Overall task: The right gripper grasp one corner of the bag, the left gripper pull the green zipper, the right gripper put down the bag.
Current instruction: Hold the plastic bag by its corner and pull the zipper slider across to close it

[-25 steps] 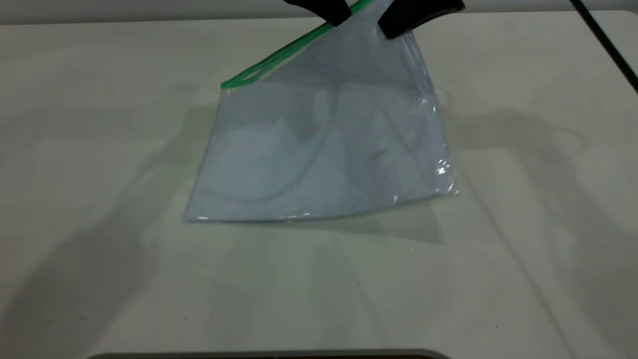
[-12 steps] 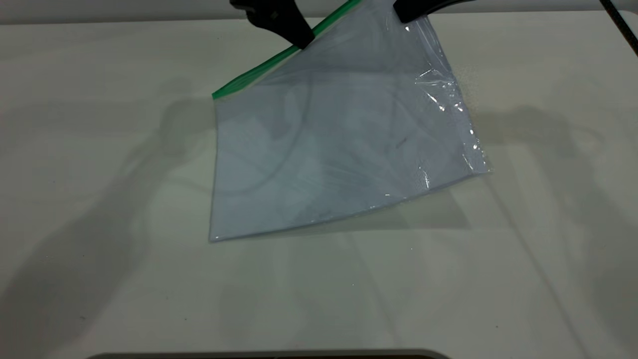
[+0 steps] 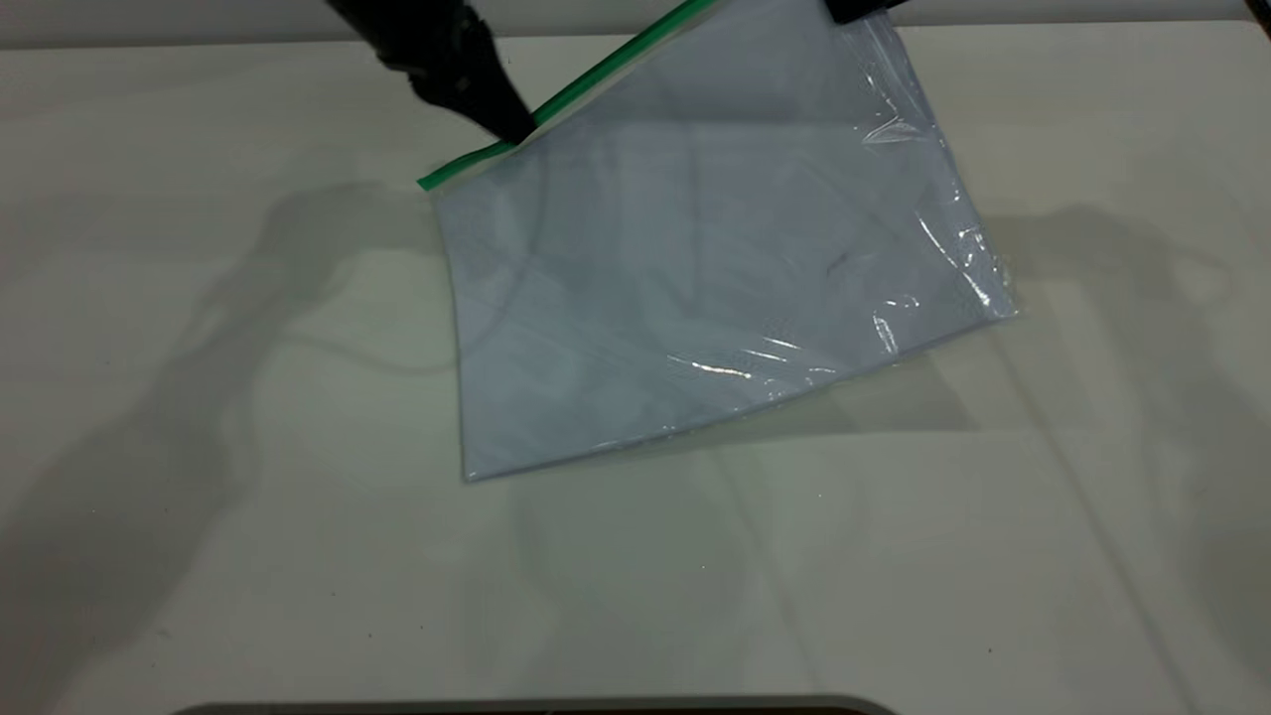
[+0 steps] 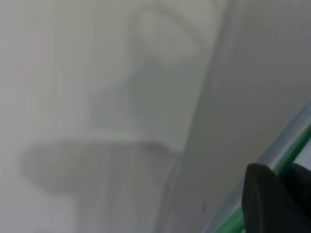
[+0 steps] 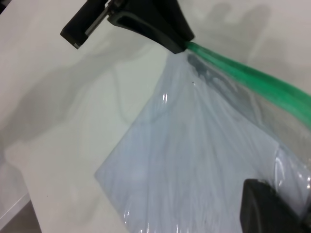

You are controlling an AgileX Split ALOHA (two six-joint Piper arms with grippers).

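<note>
Currently my left gripper pinches shut on the green zipper; my right gripper holds the bag corner, lifted off the table.

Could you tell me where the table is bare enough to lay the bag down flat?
The table is bare in front of the bag and on both sides of the bag. It is crowded at the far edge, where the left gripper sits on the green zipper and the right gripper holds the raised corner.
</note>
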